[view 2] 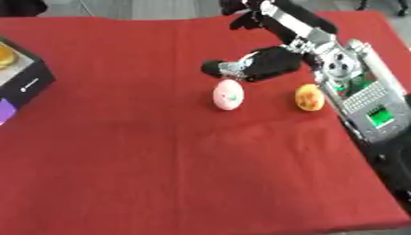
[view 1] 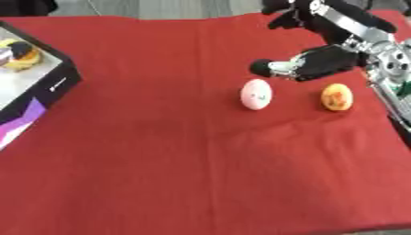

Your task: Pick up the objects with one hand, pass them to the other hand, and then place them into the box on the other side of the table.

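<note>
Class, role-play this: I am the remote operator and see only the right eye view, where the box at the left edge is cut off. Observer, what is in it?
Observer: The left eye view shows more of the box. A yellow-orange thing lies in it, with a dark thing on top.
Operator: Anything on its outer wall?
Observer: Yes, a longer purple patch, with white along its lower edge.
</note>
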### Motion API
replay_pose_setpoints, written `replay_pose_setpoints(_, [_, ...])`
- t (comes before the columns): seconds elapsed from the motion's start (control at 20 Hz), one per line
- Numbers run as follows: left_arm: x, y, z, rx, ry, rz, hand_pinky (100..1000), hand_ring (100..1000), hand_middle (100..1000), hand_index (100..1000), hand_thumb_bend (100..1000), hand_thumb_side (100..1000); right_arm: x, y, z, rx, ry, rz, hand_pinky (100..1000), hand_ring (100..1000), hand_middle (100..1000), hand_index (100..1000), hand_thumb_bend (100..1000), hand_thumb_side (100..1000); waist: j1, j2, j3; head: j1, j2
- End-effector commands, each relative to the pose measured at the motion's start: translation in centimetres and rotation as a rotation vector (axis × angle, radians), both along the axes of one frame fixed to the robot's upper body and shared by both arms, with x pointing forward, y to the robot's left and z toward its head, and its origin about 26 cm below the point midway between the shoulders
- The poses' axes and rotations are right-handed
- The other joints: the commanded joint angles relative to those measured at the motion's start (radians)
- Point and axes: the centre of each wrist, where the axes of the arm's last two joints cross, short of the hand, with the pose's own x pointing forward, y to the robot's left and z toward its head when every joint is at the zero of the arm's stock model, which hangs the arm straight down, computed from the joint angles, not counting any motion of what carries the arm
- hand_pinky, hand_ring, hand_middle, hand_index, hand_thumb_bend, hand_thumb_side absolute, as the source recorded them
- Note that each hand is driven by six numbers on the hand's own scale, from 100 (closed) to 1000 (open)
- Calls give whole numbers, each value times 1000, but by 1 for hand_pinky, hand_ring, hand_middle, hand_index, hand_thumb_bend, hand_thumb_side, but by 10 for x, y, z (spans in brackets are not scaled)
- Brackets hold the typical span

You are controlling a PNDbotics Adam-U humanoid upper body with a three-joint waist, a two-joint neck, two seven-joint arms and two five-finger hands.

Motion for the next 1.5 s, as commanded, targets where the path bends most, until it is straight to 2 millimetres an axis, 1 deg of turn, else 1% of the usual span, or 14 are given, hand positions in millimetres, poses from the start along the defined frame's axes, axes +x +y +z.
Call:
replay_pose_setpoints(0.05, [-4,4,15,28,-28,2,850,755,715,726,731,393,14,-30,15,-80,16,-27,913,838,870,928,594,340,0,-22,3,-9,5])
replay_pose_setpoints(0.2, [-4,3,16,26,-30,-2,852,756,717,729,727,395,29,-48,14,-153,54,-34,915,844,875,926,591,329,0,-23,6,-13,5])
replay_pose_setpoints(0.45, [-5,5,15,24,-27,9,849,752,713,729,747,385,50,-82,10,-268,122,-71,919,858,885,928,604,270,-2,-21,10,-21,2])
replay_pose_setpoints(0.5, [-5,5,15,23,-26,12,849,752,713,729,747,384,53,-88,10,-286,132,-80,919,859,886,928,605,266,-2,-21,10,-21,2])
replay_pose_setpoints(0.55, [-5,5,15,23,-25,15,849,752,714,731,744,380,55,-94,9,-302,142,-88,920,862,886,930,589,239,-3,-21,10,-21,1])
replay_pose_setpoints(0.6, [-5,5,15,23,-24,16,849,752,713,731,740,377,57,-100,8,-316,155,-97,920,862,887,930,610,245,-3,-21,10,-21,0])
replay_pose_setpoints(0.75, [-5,5,15,23,-27,16,850,752,714,734,732,375,61,-115,4,-364,193,-113,918,866,885,926,612,237,-3,-20,11,-23,0])
replay_pose_setpoints(1.2, [-6,6,15,23,-29,21,851,750,708,718,740,375,66,-142,-12,-461,264,-194,909,865,876,908,619,220,0,-20,11,-24,-8])
replay_pose_setpoints(1.5, [-6,5,16,20,-31,23,851,749,707,717,741,375,67,-149,-25,-499,294,-222,903,860,862,881,621,213,1,-18,10,-30,-5])
